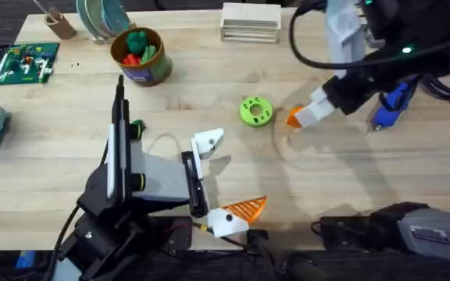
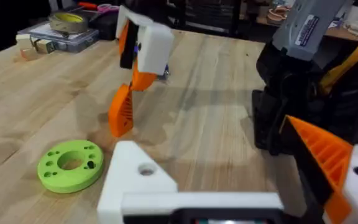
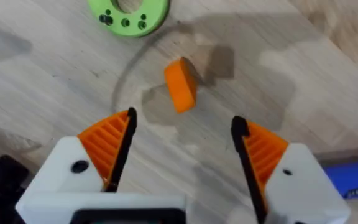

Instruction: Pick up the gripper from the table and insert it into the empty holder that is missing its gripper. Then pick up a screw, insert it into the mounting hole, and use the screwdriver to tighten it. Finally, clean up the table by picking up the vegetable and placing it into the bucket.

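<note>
**Overhead.** The left gripper (image 1: 229,176) lies at 6 o'clock on the table (image 1: 350,179), its jaws spread wide and holding nothing. One jaw is a bare white holder (image 1: 208,143); the other carries an orange ribbed pad (image 1: 246,208). The right gripper (image 1: 303,115) reaches in from 2 o'clock and sits over the loose finger (image 1: 293,119), which shows as an orange patch just right of centre. A green disc (image 1: 256,111) lies at 9 o'clock of that finger, close by. The screwdriver (image 1: 391,105) is at 3 o'clock, partly under the right arm. The bucket (image 1: 141,56), holding red and green toys, stands at 10 o'clock.

**Left wrist.** The holder (image 2: 135,180) is in the foreground, a mounting hole visible in its face. Beyond it the loose finger (image 2: 121,113) stands tilted on the table, with the right gripper (image 2: 143,46) directly above it. Whether they touch cannot be told here. The green disc (image 2: 70,165) lies near the finger's base.

**Right wrist.** The right gripper (image 3: 184,124) is open, both pads apart. The loose finger (image 3: 180,85) rests on the table beyond the fingertips, level with the gap and unclamped. The green disc (image 3: 129,9) lies farther off; the screwdriver (image 3: 353,177) is beside one pad.
</note>
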Robot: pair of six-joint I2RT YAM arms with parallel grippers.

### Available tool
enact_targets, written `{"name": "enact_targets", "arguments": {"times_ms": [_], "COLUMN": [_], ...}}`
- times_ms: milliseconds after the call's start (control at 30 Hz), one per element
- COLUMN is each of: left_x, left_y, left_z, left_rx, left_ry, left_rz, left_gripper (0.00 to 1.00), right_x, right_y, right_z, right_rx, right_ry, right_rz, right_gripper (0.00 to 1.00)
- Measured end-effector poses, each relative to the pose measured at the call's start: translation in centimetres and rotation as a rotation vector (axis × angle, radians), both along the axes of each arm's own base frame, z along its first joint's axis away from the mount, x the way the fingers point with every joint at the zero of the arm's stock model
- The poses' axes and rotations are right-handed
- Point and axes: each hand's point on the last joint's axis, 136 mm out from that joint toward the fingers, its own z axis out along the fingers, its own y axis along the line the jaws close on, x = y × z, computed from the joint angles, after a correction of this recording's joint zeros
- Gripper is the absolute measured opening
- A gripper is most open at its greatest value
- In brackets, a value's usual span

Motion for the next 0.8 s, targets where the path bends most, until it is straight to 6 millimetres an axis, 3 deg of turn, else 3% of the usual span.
{"name": "enact_targets", "arguments": {"times_ms": [300,500,633,800], "left_x": [0.0,0.0,0.0,0.0], "left_y": [0.0,0.0,0.0,0.0], "left_z": [0.0,0.0,0.0,0.0], "left_rx": [0.0,0.0,0.0,0.0], "left_ry": [0.0,0.0,0.001,0.0], "left_rz": [0.0,0.0,0.0,0.0], "left_gripper": [0.992,0.993,0.993,0.993], "right_x": [0.5,1.1,1.1,1.5], "right_y": [0.2,0.3,0.7,1.1], "right_z": [-3.2,-3.7,-4.1,-4.6], "right_rx": [-0.058,-0.124,-0.151,-0.168], "right_ry": [0.076,0.039,0.03,0.018], "right_rz": [0.107,0.211,0.294,0.346], "right_gripper": [0.992,0.985,0.859,0.8]}}
